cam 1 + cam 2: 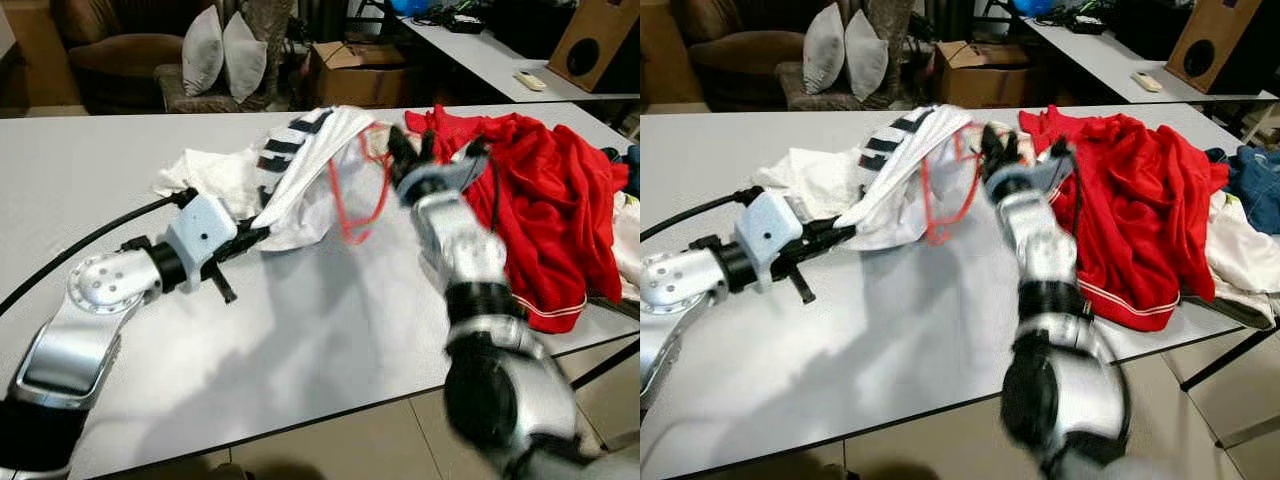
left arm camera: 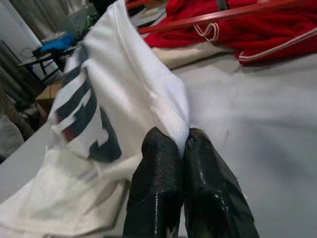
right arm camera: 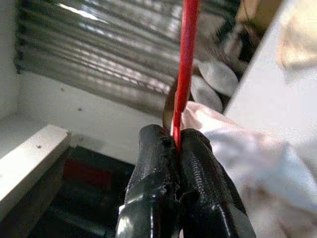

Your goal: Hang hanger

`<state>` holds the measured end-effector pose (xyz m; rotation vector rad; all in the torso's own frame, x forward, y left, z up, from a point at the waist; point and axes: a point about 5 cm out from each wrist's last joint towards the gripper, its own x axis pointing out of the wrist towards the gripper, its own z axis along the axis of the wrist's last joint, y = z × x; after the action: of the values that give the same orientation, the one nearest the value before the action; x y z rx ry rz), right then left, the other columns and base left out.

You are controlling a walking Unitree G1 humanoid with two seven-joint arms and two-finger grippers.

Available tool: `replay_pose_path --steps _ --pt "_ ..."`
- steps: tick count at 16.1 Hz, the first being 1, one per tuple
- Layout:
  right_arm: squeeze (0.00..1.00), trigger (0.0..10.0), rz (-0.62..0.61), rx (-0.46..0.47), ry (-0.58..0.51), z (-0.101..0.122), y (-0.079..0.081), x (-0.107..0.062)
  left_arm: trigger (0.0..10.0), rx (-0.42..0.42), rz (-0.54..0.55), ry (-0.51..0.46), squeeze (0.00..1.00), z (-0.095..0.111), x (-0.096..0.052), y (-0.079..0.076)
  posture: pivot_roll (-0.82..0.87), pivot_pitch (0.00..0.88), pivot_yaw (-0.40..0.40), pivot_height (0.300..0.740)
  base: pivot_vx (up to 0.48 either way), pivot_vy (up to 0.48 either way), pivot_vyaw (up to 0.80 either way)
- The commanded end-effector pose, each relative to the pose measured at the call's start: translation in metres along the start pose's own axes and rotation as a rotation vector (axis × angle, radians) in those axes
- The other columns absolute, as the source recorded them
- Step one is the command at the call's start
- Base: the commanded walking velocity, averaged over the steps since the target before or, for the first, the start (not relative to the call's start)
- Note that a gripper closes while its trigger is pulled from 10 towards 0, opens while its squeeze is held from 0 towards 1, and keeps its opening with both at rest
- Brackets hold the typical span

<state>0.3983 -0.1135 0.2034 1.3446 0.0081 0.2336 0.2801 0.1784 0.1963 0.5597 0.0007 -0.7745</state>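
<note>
Pinching a folded edge of the white shirt (image 1: pixel 300 185), the left gripper (image 2: pixel 184 148) sat low over the near-left part of the grey table (image 1: pixel 300 350), its two black fingers pressed together on the fabric. The shirt, white with dark stripes, was drawn up into a ridge running far and right from that pinch. The right gripper (image 3: pixel 176 141) was raised over the middle of the table, its fingers clamped on a thin bar of the red hanger (image 1: pixel 352 205), whose wire outline hung partly inside the lifted shirt and partly in front of it. Just to the right lay a heap of red clothing (image 1: pixel 545 200), touching or nearly touching the right arm; a cardboard box (image 1: pixel 355 75) and two pillows (image 1: pixel 220 50) stood beyond the far edge.

Judging by this, the step in hand was feeding the hanger into the shirt. To do it well, the left grip ought to keep the cloth taut and the opening wide, while the right one steered the hanger's shoulder into the sleeve side without snagging the hem. Dragging the red heap along was the likely fault, so the right arm should have stayed clear of it.
</note>
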Motion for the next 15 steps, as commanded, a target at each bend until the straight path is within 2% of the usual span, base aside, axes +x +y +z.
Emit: replay_pose_path --steps 1,2,3,5,6,9,10,11,12,13,15 --pt "0.00 10.0 0.124 -0.008 -0.143 0.030 0.027 0.006 0.0 0.005 0.040 -0.039 0.00 0.010 -0.005 0.008 0.03 0.000 -0.096 0.740 0.000 0.000 0.00" --pt "0.00 10.0 0.180 0.014 -0.165 0.034 0.039 0.009 0.0 -0.001 0.075 -0.061 0.00 0.015 -0.005 0.014 0.03 0.000 -0.099 0.740 0.000 0.000 0.00" --pt "0.00 10.0 0.197 0.031 -0.172 0.036 0.043 0.010 0.0 -0.001 0.087 -0.070 0.00 0.017 -0.006 0.016 0.03 0.000 -0.099 0.740 0.000 0.000 0.00" --pt "0.00 10.0 -0.038 -0.151 -0.037 0.010 0.007 0.011 0.0 -0.011 0.061 -0.068 0.00 0.017 -0.003 0.009 0.04 0.000 -0.105 0.740 0.000 0.000 0.00" --pt "0.00 10.0 -0.031 -0.121 -0.006 -0.001 0.000 0.008 0.0 -0.012 0.053 -0.067 0.00 0.016 -0.002 0.005 0.04 0.000 -0.108 0.740 0.000 0.000 0.00" --pt "0.00 10.0 -0.054 -0.183 0.099 -0.024 -0.008 0.006 0.0 -0.023 0.060 -0.088 0.00 0.020 0.001 0.003 0.03 0.000 -0.109 0.740 0.000 0.000 0.00" --pt "0.00 10.0 -0.065 -0.119 0.087 -0.027 -0.010 0.006 0.0 -0.027 0.062 -0.103 0.00 0.023 0.003 0.003 0.03 0.000 -0.113 0.740 0.000 0.000 0.00" --pt "0.00 10.0 -0.077 0.037 0.008 -0.018 -0.011 0.006 0.0 -0.040 0.046 -0.119 0.00 0.025 0.005 0.000 0.04 0.000 -0.116 0.740 0.000 0.000 0.00" --pt "0.00 10.0 -0.083 0.111 -0.026 -0.013 -0.012 0.006 0.0 -0.045 0.034 -0.123 0.00 0.026 0.006 -0.002 0.04 0.000 -0.116 0.740 0.000 0.000 0.00" --pt "0.00 10.0 -0.092 0.223 -0.079 -0.005 -0.014 0.006 0.0 -0.053 0.004 -0.135 0.00 0.026 0.008 -0.007 0.04 0.000 -0.119 0.740 0.000 0.000 0.00" --pt "0.00 10.0 -0.088 0.254 -0.096 -0.002 -0.013 0.008 0.0 -0.054 -0.014 -0.162 0.00 0.030 0.010 -0.011 0.04 0.000 -0.122 0.740 0.000 0.000 0.00"
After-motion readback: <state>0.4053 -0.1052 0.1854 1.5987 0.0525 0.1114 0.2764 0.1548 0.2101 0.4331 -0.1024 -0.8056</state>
